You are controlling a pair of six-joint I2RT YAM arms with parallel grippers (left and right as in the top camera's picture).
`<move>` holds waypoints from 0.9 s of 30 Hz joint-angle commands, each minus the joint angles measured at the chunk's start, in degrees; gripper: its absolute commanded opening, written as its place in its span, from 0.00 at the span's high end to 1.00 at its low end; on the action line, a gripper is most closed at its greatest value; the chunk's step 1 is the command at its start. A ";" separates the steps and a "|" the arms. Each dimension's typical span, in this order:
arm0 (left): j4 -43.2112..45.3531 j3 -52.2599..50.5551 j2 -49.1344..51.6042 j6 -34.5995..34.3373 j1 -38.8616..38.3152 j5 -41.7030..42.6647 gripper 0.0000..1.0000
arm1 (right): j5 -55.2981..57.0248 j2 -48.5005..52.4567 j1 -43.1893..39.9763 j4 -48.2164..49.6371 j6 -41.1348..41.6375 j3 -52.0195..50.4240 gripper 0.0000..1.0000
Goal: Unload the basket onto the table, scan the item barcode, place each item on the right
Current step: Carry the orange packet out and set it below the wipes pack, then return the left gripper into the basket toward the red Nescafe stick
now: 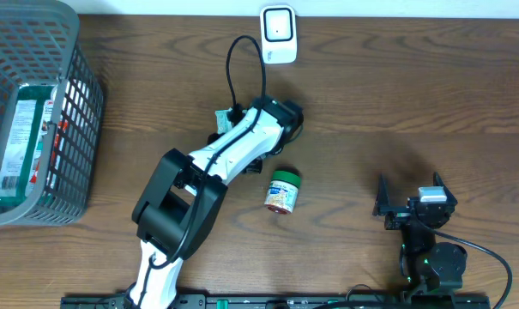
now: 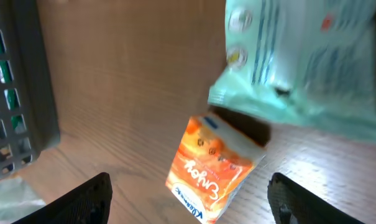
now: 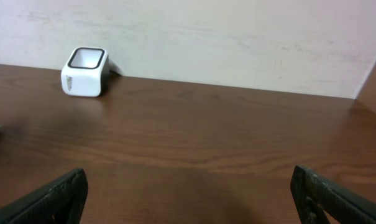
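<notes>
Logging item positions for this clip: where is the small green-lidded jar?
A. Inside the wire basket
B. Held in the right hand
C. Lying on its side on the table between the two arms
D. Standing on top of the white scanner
C: the green-lidded jar lies on its side on the bare table between the arms, well clear of the wire basket, and the right hand is open and empty.

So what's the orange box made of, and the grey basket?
The orange box looks like printed cardboard, a bit shiny, with sharp folded edges. The grey basket is probably moulded plastic, dull in finish, its walls a grid of small holes.
</notes>
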 commanded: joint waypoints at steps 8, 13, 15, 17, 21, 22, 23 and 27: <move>-0.44 6.78 -15.37 14.27 10.80 8.52 0.28 | -0.28 0.02 0.15 -0.24 -0.57 -0.07 0.01; 1.40 10.19 -24.06 21.55 23.85 18.78 0.28 | -0.28 0.02 0.15 -0.24 -0.57 -0.07 0.01; 1.68 12.59 -27.02 21.64 28.57 20.09 0.29 | -0.26 0.02 0.15 -0.24 -0.57 -0.04 0.01; 2.43 15.67 -29.88 21.94 34.25 20.11 0.29 | -0.28 0.02 0.15 -0.24 -0.57 -0.04 0.01; 6.71 18.80 -33.97 23.78 44.65 20.11 0.29 | -0.28 0.02 0.15 -0.24 -0.57 -0.04 0.01; 8.35 18.78 -34.80 24.04 47.50 20.11 0.29 | -0.28 0.02 0.15 -0.24 -0.57 -0.04 0.01; 9.40 18.78 -35.15 24.41 49.86 20.11 0.29 | -0.28 0.02 0.15 -0.24 -0.57 -0.04 0.01; 10.75 18.71 -34.27 25.24 58.14 20.09 0.28 | -0.28 0.02 0.15 -0.24 -0.57 -0.04 0.01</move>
